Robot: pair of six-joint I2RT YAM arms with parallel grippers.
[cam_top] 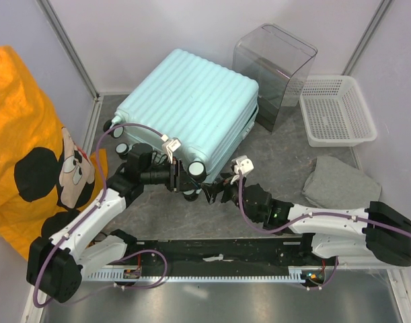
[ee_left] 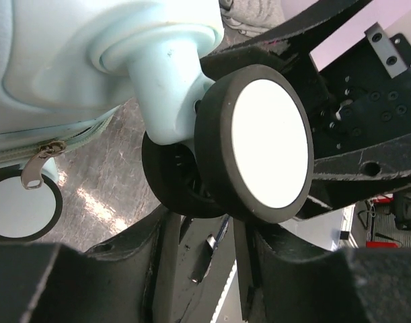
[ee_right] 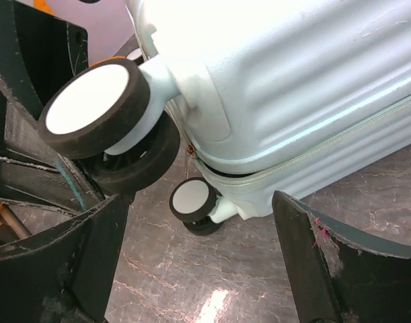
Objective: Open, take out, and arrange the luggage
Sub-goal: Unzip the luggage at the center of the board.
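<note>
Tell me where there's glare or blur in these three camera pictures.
Top external view: evenly lit and sharp across the luggage. Left wrist view: the wheel has a bright white hub, and the shell looks slightly soft. Right wrist view: the shell's top is blown out, with glare on the table.

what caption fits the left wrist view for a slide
left fingers clamp a black-and-white spinner wheel of the closed mint ribbed hard-shell suitcase

Top external is looking steeply down from behind the near edge of the bench (cam_top: 171,215), taking in all the luggage (cam_top: 192,101). Both wrist cameras are facing one corner wheel (ee_left: 269,145): left very close, right slightly farther back, wheel sitting upper left.
</note>
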